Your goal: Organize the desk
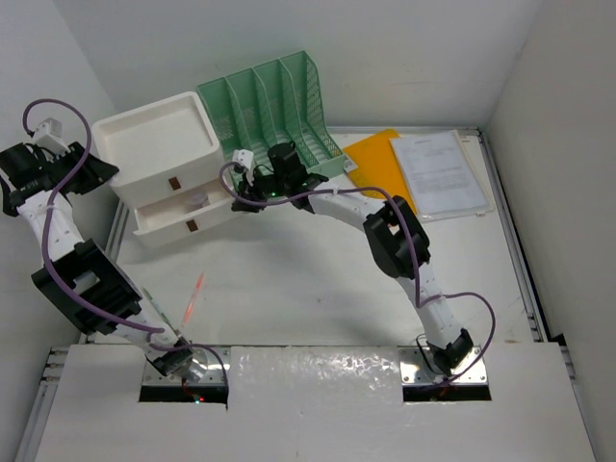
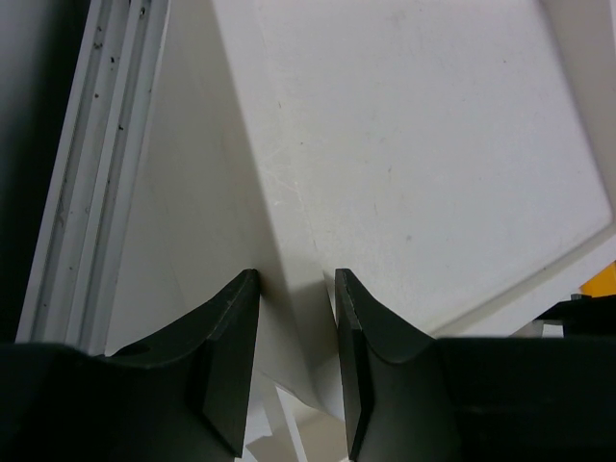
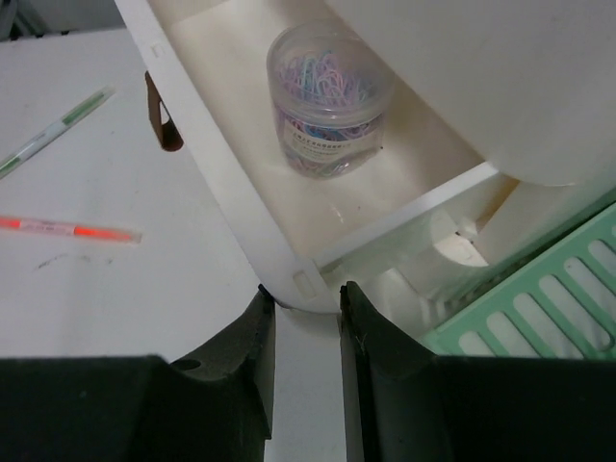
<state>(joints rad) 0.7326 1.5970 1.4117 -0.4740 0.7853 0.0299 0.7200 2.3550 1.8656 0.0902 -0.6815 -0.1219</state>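
The desk [image 1: 318,289] spreads white from the arm bases to the far rail. On it lie an orange pen [image 3: 67,228] and a green-and-white pen [image 3: 58,130]. Beyond them the right gripper [image 3: 305,294] has its jaws narrowly apart at the corner of the open drawer [image 3: 212,164]; whether it pinches the corner is unclear. A jar of coloured paper clips [image 3: 327,101] stands inside the drawer. At far left the left gripper [image 2: 296,289] straddles a corner of the white drawer box [image 1: 159,144], grip unclear. Behind stand a green file rack [image 1: 274,106], an orange folder [image 1: 371,159] and papers [image 1: 441,173].
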